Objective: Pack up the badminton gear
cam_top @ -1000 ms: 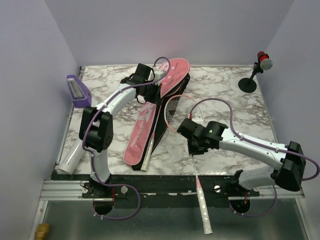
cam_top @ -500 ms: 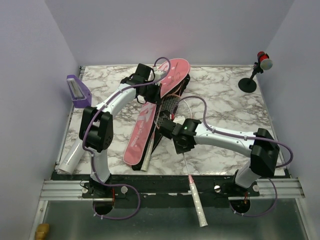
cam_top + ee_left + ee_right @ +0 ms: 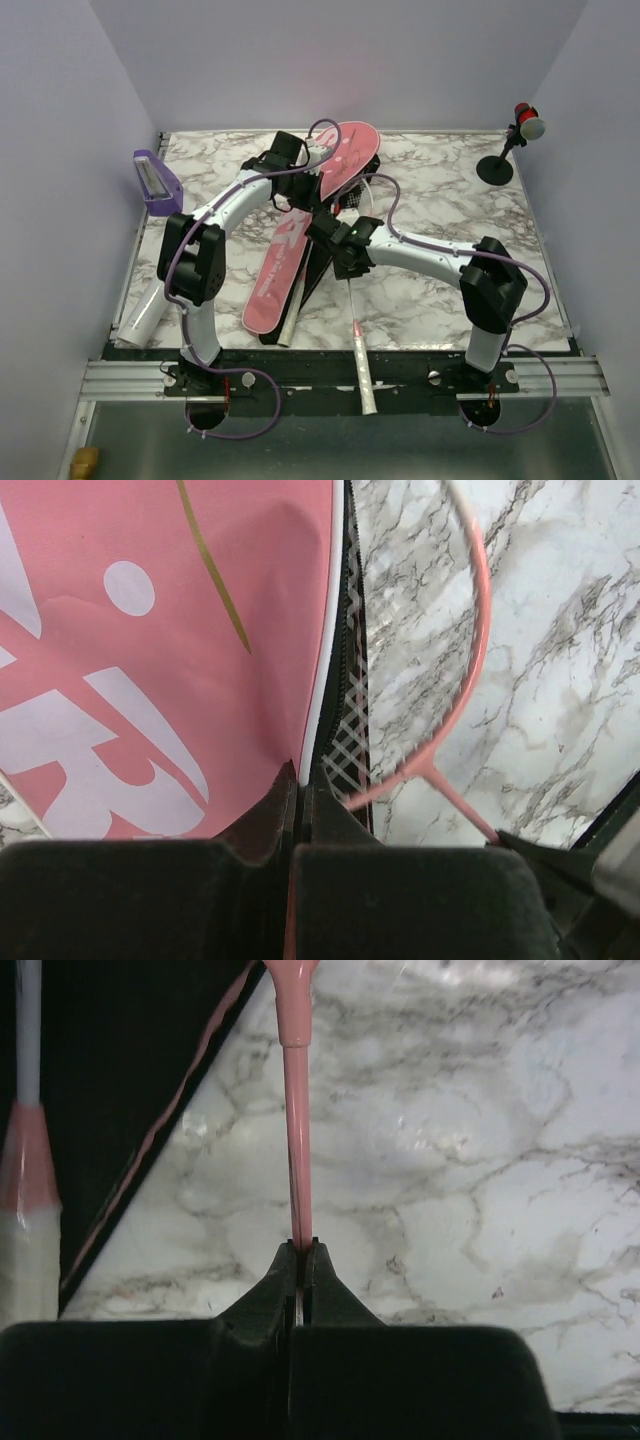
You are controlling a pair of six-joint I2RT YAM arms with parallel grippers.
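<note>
The racket point(image 3: 360, 360) lies nearest. Its white handle sticks out over the near edge of the table point(image 3: 480, 210), between the two arm bases, and its thin pink shaft points away toward the racket bag point(image 3: 272, 285).

The step in hand, as I judge it, is to slide the racket head point(image 3: 415, 650) into the open mouth of the bag. In the left wrist view only the lower strings lie over the black zipper edge, and much of the hoop is already under the pink flap, with only its right side over bare marble beside the bag. To do this well, the head should first be turned sideways toward the opening, then pushed along the length of the bag, low and flat, so that the rest of the hoop passes under the pink flap and does not catch the zipper. A slow push is better, because a pinch on such a thin shaft may let the racket twist.

The other racket point(image 3: 25, 1245) seems to lie in the bag, with its handle showing at the near end.

The right gripper point(image 3: 301, 1250) is closed tight on the pink shaft, with no gap beside it. Further away, the left gripper point(image 3: 300, 785) is also closed, pinching the edge of the pink flap, which it holds lifted above the black zipper edge.
</note>
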